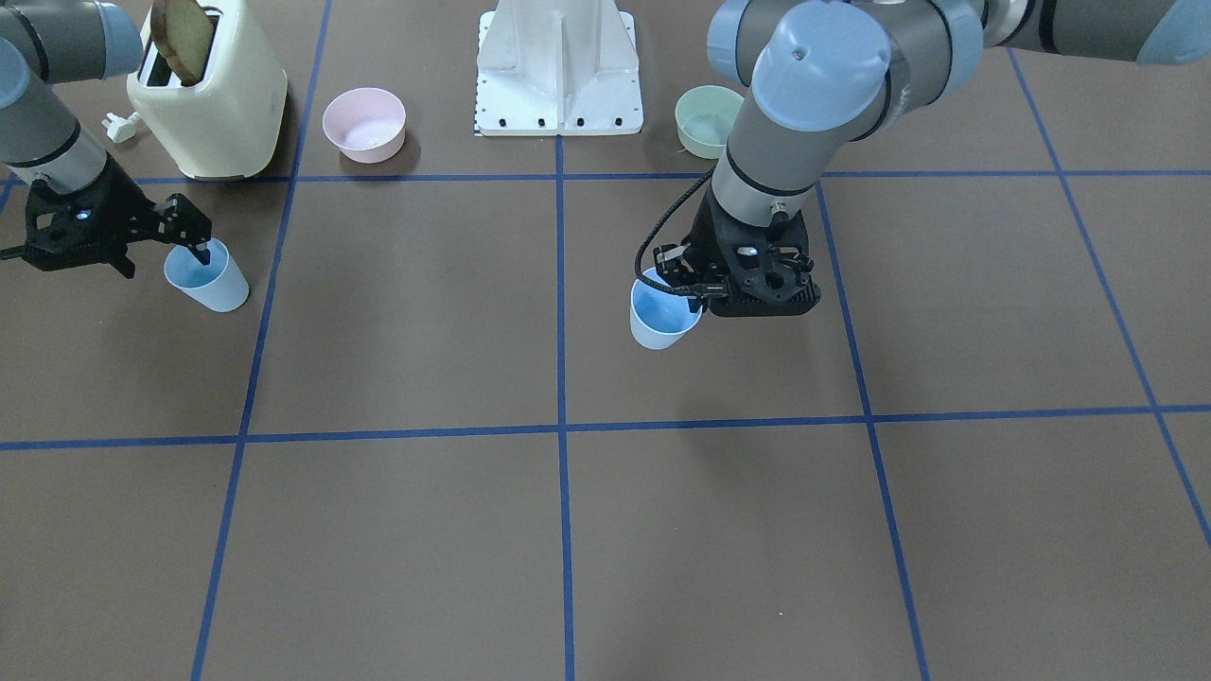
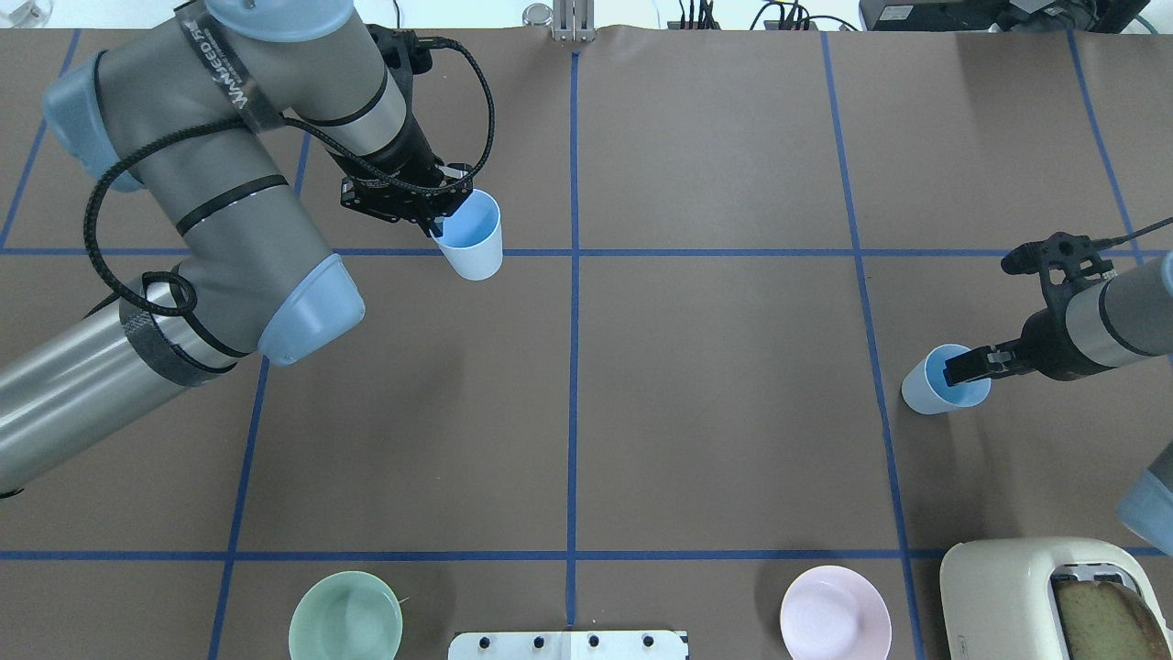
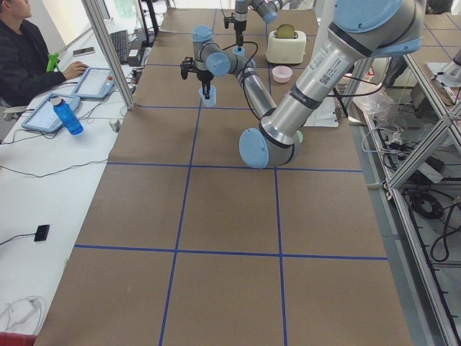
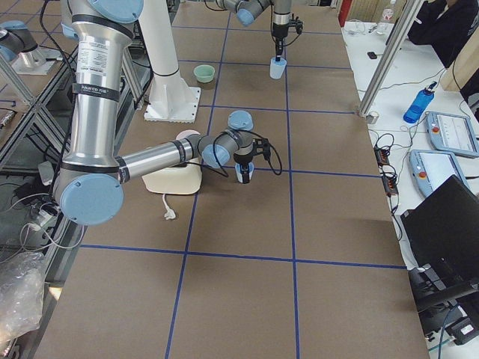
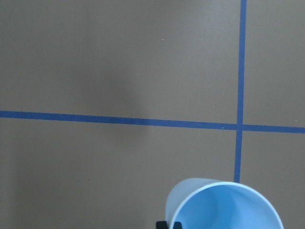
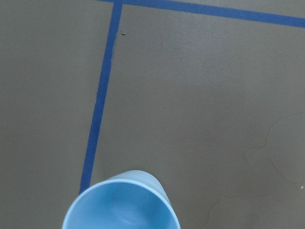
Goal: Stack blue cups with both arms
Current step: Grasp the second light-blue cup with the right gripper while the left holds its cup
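In the overhead view, the first blue cup (image 2: 476,252) is being pinched at its rim by the left hand (image 2: 440,223), with one finger being pressed against the inside of the wall and the other against the outside. The cup is being held upright and clear of the desk (image 2: 715,412), just at 9 o'clock of the upper tape crossing (image 2: 573,252). In the left wrist view only its open mouth is being shown at the bottom edge, and a soft shadow is being cast on the desk well apart from it.

The second blue cup (image 2: 924,392) is not yet being gripped by the right hand (image 2: 958,371), whose fingers are being held open around the rim at the cup's 3 o'clock side. This cup is standing at about 4 o'clock of that crossing, well apart from the first cup. Its base is touching the desk.

A cream toaster (image 2: 1008,587) is sitting at 5 o'clock of the second cup, with a bread slice (image 2: 1100,619) standing in its slot. A pink bowl (image 2: 834,612) is sitting at 7 o'clock of that cup. A green bowl (image 2: 345,616) is sitting between 6 and 7 o'clock of the first cup.
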Available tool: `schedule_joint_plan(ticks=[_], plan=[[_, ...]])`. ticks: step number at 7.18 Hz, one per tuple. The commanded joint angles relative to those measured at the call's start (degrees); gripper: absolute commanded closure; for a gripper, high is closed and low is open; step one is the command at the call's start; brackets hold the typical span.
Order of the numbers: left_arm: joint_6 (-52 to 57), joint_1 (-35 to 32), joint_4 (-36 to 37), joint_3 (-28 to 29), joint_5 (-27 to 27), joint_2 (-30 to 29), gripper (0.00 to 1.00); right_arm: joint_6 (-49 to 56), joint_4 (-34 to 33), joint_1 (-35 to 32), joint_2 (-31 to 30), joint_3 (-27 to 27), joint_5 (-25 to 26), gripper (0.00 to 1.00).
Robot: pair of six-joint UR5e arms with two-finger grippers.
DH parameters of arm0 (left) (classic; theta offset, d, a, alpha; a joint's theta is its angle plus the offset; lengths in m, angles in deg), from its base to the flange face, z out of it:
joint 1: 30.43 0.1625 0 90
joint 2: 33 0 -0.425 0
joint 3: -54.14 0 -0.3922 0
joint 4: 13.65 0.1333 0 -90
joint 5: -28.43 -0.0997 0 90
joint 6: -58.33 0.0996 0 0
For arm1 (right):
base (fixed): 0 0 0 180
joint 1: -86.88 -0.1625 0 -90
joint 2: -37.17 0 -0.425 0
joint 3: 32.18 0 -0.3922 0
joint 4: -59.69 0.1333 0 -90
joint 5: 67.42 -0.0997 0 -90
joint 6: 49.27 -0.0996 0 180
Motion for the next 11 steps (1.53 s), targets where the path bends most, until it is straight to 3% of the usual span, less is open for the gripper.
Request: schedule_joint_plan(ticks=[1,2,4,8,10,11], plan=[[-0.1,0.1,0.0,0.0,-0.3,0.0,1.0,0.2,0.0,0.0,0.6,-0.9,0.0,0.01],[-0.1,0.1,0.0,0.0,-0.3,0.0,1.0,0.2,0.0,0.0,0.6,-0.9,0.0,0.18],[-0.1,0.1,0.0,0.0,-0.3,0.0,1.0,0.3,0.0,-0.1,0.6,-0.6,-1.0,0.97],[0.0,0.4,-0.1,0.0,-0.3,0.1,1.0,-0.5,0.0,-0.7,1.5,-0.1,-1.2,1.0],[-2.4,3.2,-0.3,2.1,-2.8,-2.0,1.0,-0.7,-2.5,-6.9,6.2,0.0,-7.6,1.0],[-3.9,4.9,-1.0,4.4,-3.0,-3.4,1.0,-0.6,-9.2,-9.2,11.4,0.1,-8.4,1.0]])
